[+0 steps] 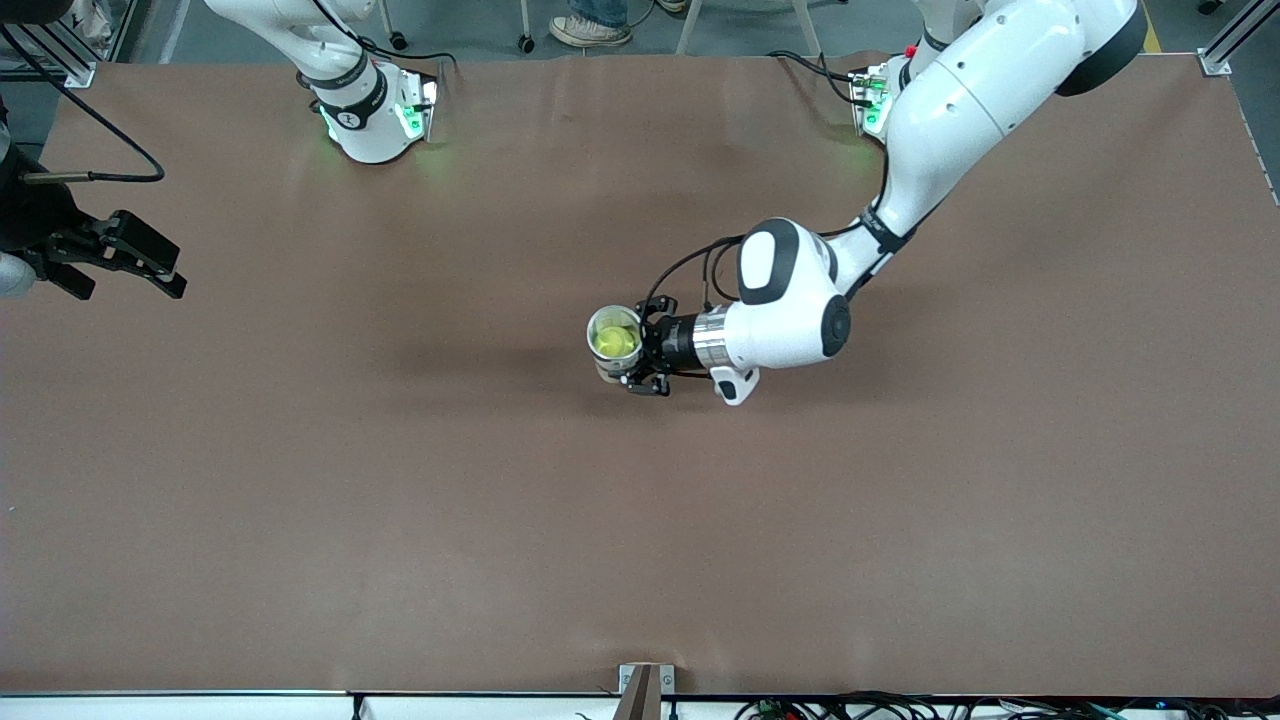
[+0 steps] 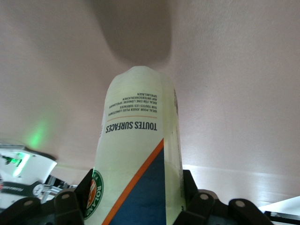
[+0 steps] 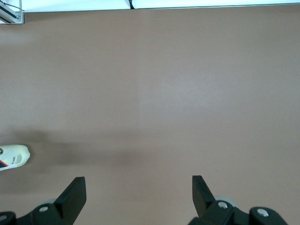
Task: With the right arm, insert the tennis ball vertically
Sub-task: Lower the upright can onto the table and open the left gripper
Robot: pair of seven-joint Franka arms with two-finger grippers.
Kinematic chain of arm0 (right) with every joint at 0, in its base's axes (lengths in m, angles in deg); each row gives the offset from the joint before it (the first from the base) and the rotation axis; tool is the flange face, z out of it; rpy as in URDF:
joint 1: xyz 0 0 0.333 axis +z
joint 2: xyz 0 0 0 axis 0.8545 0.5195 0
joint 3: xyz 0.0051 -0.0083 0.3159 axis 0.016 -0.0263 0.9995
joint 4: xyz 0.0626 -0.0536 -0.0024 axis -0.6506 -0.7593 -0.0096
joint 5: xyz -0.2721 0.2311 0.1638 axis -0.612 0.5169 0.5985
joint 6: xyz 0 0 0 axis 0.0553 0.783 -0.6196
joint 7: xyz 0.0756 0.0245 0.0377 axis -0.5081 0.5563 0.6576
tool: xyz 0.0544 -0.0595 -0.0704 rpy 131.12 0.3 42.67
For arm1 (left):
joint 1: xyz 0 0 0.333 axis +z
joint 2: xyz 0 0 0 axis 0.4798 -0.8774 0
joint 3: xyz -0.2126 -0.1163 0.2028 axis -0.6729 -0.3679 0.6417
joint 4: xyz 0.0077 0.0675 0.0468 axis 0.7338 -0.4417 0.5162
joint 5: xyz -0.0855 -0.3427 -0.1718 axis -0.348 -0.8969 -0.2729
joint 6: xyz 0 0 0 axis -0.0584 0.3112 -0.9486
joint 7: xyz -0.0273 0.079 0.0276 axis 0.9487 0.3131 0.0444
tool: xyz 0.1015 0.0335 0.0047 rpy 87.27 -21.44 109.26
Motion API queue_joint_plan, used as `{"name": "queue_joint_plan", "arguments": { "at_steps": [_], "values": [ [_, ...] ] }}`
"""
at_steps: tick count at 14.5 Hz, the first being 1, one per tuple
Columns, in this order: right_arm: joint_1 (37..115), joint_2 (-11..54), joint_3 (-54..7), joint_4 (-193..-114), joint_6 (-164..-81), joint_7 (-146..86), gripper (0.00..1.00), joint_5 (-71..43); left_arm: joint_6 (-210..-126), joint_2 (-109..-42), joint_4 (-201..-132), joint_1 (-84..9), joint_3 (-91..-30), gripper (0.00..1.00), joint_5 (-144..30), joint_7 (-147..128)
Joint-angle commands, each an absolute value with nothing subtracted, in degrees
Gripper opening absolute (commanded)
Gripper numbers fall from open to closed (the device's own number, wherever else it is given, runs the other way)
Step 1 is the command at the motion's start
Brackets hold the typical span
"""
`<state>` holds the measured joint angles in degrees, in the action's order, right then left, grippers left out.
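A clear tennis ball can (image 1: pixel 604 362) with a blue and orange label is held in the air above the middle of the table. Its open top faces up. A yellow-green tennis ball (image 1: pixel 614 341) lies inside it. My left gripper (image 1: pixel 645 346) is shut on the can from the side; in the left wrist view its fingers (image 2: pixel 189 186) press both sides of the can (image 2: pixel 136 140). My right gripper (image 1: pixel 130 275) hangs open and empty over the right arm's end of the table, well apart from the can. The right wrist view has its spread fingers (image 3: pixel 75 193) over bare table and the can (image 3: pixel 14 157) at the edge.
The brown table (image 1: pixel 400 500) carries nothing. The two arm bases (image 1: pixel 375 115) stand along its edge farthest from the front camera. A metal bracket (image 1: pixel 645 685) sits at the edge nearest the front camera.
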<state>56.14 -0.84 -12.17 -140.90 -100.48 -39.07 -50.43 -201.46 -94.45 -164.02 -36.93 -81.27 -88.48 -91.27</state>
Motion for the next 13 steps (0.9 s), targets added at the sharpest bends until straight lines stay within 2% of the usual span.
{"name": "queue_joint_plan", "arguments": {
  "at_steps": [1,5,9,10,11,13],
  "values": [
    [55.53,-1.5,-11.7,-141.57,-100.29,-38.15,1.0,-50.91,-205.26,-95.87,-162.47,-40.0,-80.54,0.75,-89.6,-91.85],
    [55.54,-1.5,-11.7,-141.57,-100.29,-38.15,1.0,-50.91,-208.33,-97.09,-162.47,-43.61,-77.82,0.75,-89.78,-91.77],
    [55.62,-1.5,-11.7,-141.57,-100.29,-38.24,1.0,-50.91,-209.84,-97.8,-162.47,-44.31,-77.72,0.75,-89.95,-91.77],
    [55.54,-1.5,-11.7,-141.57,-100.38,-38.24,1.0,-50.91,-209.84,-97.8,-162.47,-44.31,-77.81,0.79,-89.78,-91.77],
    [55.54,-1.5,-11.7,-141.57,-100.38,-38.24,1.0,-50.91,-209.93,-97.8,-162.47,-44.31,-77.72,1.0,-89.86,-91.33],
    [55.62,-1.5,-11.61,-141.57,-100.38,-38.24,1.0,-50.91,-209.93,-97.8,-162.47,-44.31,-77.72,1.0,-89.86,-91.15]
  ]
}}
